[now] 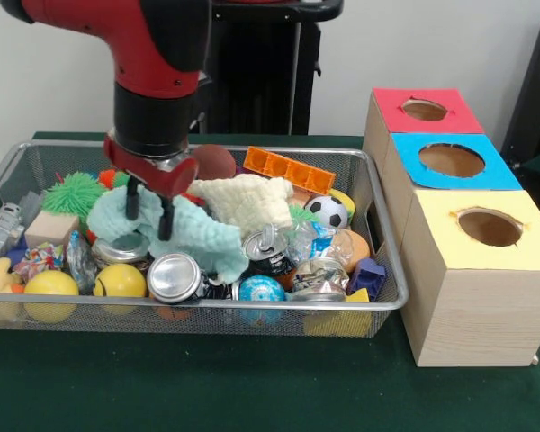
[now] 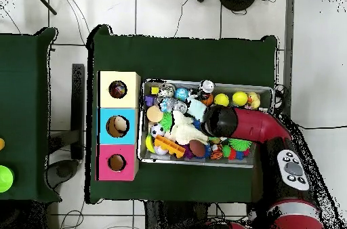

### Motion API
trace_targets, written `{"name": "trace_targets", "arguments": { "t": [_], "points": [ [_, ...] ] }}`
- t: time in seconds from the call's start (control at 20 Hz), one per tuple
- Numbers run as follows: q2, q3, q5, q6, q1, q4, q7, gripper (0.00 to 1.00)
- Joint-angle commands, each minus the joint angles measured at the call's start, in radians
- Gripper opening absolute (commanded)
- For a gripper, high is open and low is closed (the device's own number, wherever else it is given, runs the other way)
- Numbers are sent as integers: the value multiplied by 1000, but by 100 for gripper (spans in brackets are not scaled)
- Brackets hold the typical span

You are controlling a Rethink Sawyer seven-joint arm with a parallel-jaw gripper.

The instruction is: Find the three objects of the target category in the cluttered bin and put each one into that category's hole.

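The silver wire-mesh bin (image 1: 252, 306) is full of clutter. My gripper (image 1: 149, 212) is open over its left half, with both fingertips (image 1: 166, 225) pressed down into the mint-green knit cloth (image 1: 202, 238). The cream knit cloth (image 1: 245, 200) lies just right of it, behind a can. The polka-dot cloth (image 1: 38, 261) is bunched at the left front. The yellow-faced hole (image 1: 490, 227) tops the nearest wooden box at the right. In the overhead view my arm (image 2: 237, 123) hides the gripper; the mint cloth (image 2: 196, 110), the cream cloth (image 2: 181, 130), the bin (image 2: 207, 82) and the yellow hole (image 2: 117, 89) show.
Blue-faced (image 1: 451, 160) and red-faced (image 1: 424, 110) holes lie behind the yellow one. The bin also holds metal cans (image 1: 174, 277), yellow balls (image 1: 120, 281), a soccer ball (image 1: 328, 212), a green spiky ball (image 1: 72, 192), an orange block (image 1: 288, 169) and a wooden cube (image 1: 51, 228).
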Motion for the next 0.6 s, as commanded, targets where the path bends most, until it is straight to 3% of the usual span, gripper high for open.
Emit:
{"name": "trace_targets", "arguments": {
  "t": [0.05,0.6],
  "points": [
    [-27,62,-34,102,-49,-63,-136,100],
    [-68,79,-40,195,-71,-108,-186,100]
  ]
}}
